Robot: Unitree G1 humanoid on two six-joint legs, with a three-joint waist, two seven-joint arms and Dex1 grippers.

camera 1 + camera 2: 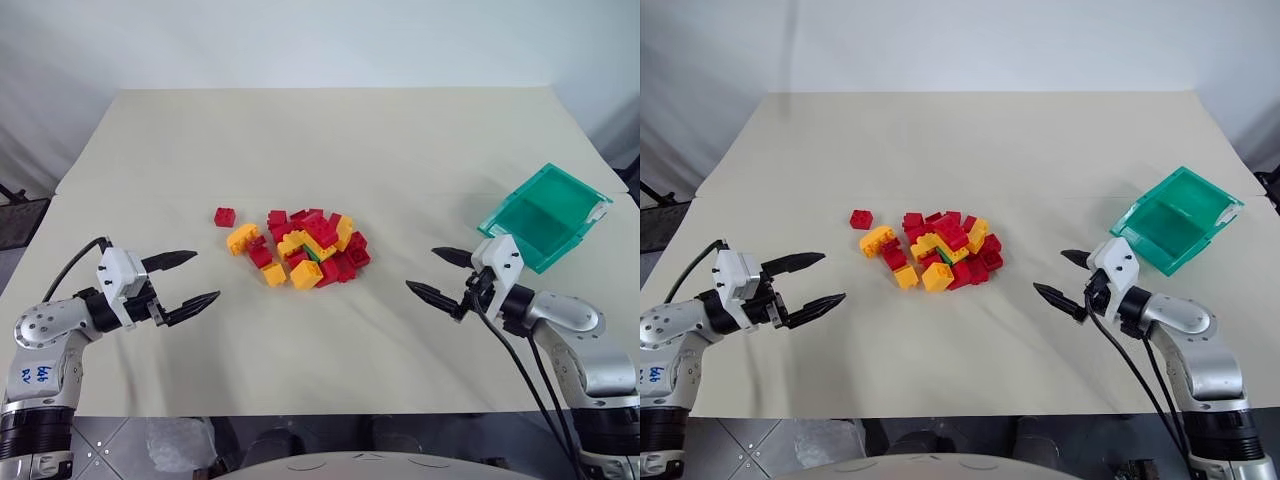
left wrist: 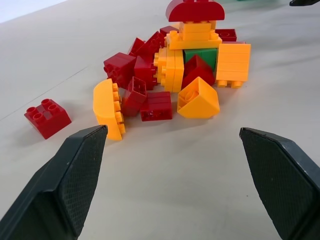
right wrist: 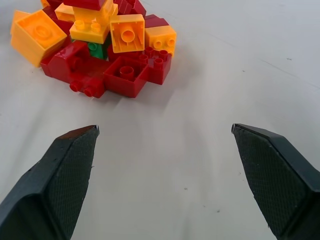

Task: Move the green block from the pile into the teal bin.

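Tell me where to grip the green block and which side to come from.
The green block is mostly buried in the pile: yellow bricks sit on top and beside it, red ones lean on its front. Only that face shows toward the left gripper. A clean pinch probably needs the stacked yellow bricks cleared first, then its two side walls gripped from above.

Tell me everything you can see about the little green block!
The green block looks like shiny plastic, mostly buried in the pile. Just one flat side and a bit with a stud peek out. Yellow bricks sit on top and beside it, red ones lean against it. Neither end effector touches it.
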